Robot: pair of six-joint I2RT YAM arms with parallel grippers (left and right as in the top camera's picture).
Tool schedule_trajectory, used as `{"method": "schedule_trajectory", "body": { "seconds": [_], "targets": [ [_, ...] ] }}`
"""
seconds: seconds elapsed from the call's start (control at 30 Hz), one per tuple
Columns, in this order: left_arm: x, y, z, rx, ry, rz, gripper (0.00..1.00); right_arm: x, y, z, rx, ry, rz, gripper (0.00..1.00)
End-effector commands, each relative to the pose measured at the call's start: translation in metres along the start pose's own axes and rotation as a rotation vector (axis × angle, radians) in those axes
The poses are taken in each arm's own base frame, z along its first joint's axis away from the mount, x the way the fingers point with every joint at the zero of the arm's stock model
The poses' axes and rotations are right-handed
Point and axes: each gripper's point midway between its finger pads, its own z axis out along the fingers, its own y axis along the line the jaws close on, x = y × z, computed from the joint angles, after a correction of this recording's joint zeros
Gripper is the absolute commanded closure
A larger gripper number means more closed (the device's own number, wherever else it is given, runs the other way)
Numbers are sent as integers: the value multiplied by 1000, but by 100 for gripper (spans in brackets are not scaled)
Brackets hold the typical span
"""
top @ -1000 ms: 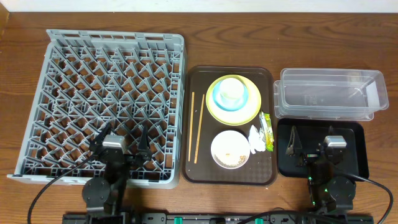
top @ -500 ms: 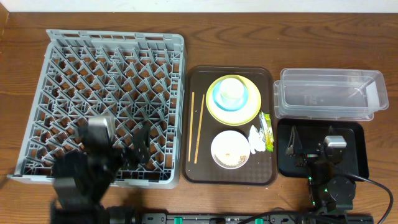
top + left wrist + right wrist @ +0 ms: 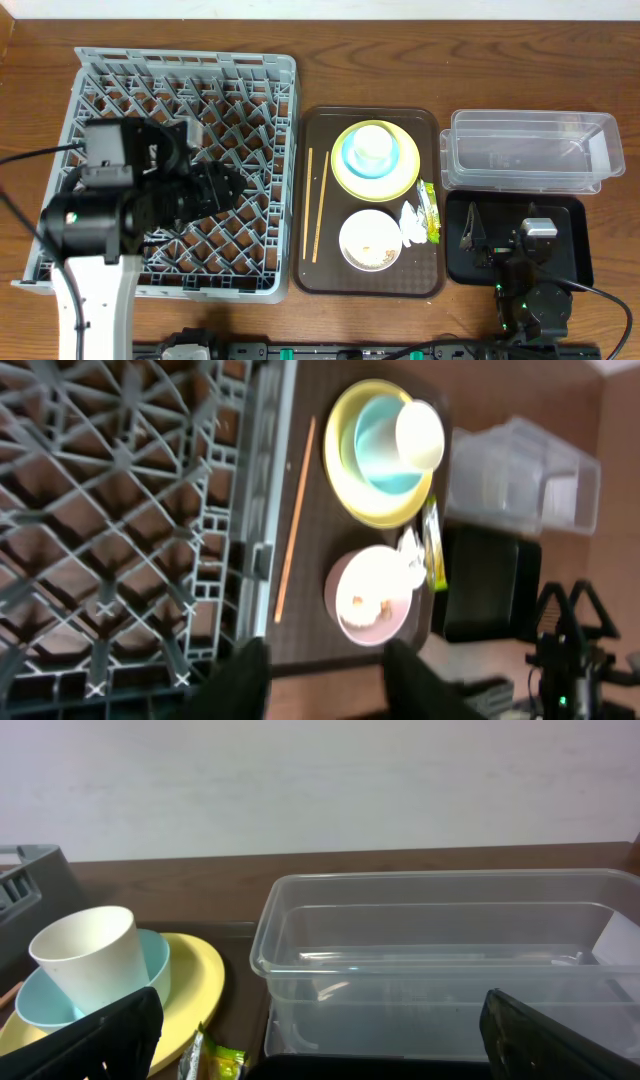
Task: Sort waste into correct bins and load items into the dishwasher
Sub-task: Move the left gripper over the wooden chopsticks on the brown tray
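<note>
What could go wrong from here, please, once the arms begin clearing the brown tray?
The white cup stands in the light blue bowl on the yellow plate; lifting the lower pieces first could topple it. The white bowl holds food scraps; racking it unemptied would likely spill them into the dish rack. The chopsticks lie flat and thin, so the left gripper may slip off them.

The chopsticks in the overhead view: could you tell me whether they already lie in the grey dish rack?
No, the chopsticks lie on the brown tray, beside the dish rack, not in it.
</note>
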Motion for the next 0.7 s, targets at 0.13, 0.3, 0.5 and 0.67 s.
{"method": "schedule_trajectory", "body": {
  "seconds": [0.13, 0.3, 0.5, 0.67],
  "targets": [
    [33, -2, 33, 20, 194, -23, 83, 1, 1, 0, -4, 4, -13, 1],
    [35, 0, 43, 11, 237, -35, 63, 1, 1, 0, -5, 4, -13, 1],
    [41, 14, 52, -115, 246, -69, 64, 1, 1, 0, -4, 4, -13, 1],
    [56, 12, 67, -211, 260, -23, 64, 1, 1, 0, -5, 4, -13, 1]
  ]
}}
